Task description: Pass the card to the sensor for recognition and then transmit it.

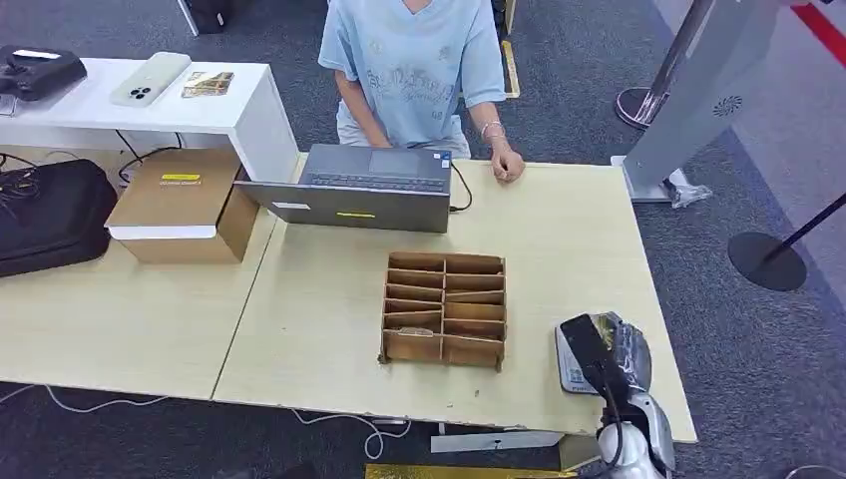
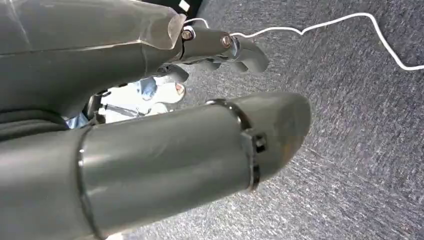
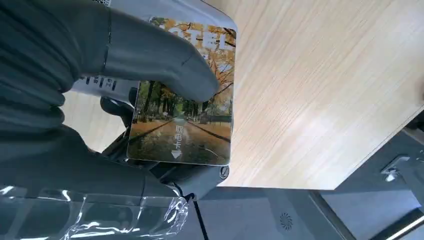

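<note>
Wooden slotted organiser stands mid-table, two columns of compartments; one near-left slot seems to hold a pale card, too small to tell. Behind it a grey laptop sits open before a seated person. A cardboard box and black bag lie far left on the pale wood table; dark grey carpet surrounds it. At the near-right table corner the right hand pinches the card, thumb on its face, over the grey sensor. The card shows an autumn tree-lined road. The left hand hangs over carpet, fingers apart, holding nothing
</note>
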Controlling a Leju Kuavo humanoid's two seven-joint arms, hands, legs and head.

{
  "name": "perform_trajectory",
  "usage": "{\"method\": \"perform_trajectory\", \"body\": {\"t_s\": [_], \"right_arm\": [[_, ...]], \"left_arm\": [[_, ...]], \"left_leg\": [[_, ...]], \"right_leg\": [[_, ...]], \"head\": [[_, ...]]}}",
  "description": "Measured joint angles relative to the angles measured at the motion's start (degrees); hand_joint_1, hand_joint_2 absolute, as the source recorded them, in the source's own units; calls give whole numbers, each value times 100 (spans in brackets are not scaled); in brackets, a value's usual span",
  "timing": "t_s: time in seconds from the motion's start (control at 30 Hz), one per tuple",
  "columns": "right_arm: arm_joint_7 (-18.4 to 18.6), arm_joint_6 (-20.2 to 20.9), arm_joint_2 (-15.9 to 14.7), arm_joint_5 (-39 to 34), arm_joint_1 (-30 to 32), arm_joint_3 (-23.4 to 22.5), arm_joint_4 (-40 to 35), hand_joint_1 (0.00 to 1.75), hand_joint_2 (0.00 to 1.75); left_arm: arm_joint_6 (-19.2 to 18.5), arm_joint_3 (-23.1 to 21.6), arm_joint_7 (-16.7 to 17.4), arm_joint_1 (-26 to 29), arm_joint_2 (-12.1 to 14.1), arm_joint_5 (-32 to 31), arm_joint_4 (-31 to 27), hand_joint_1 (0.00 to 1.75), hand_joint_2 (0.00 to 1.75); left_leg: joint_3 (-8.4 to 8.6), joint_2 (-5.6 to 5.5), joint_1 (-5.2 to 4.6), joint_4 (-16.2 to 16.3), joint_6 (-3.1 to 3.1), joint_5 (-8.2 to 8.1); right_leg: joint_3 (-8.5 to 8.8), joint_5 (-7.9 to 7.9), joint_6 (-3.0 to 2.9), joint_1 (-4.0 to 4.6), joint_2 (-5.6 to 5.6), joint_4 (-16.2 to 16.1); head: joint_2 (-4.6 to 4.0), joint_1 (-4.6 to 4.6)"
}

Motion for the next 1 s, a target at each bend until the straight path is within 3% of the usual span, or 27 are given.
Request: {"method": "perform_trajectory", "body": {"t_s": [1.0], "right_arm": [[322, -83, 7, 1019, 53, 142, -140, 175, 175]], "left_arm": [[-4, -282, -243, 0, 50, -188, 0, 0, 0]], "left_leg": [[0, 0, 0, 0, 0, 0]], "right_leg": [[1, 0, 0, 0, 0, 0]], "head": [[0, 0]]}}
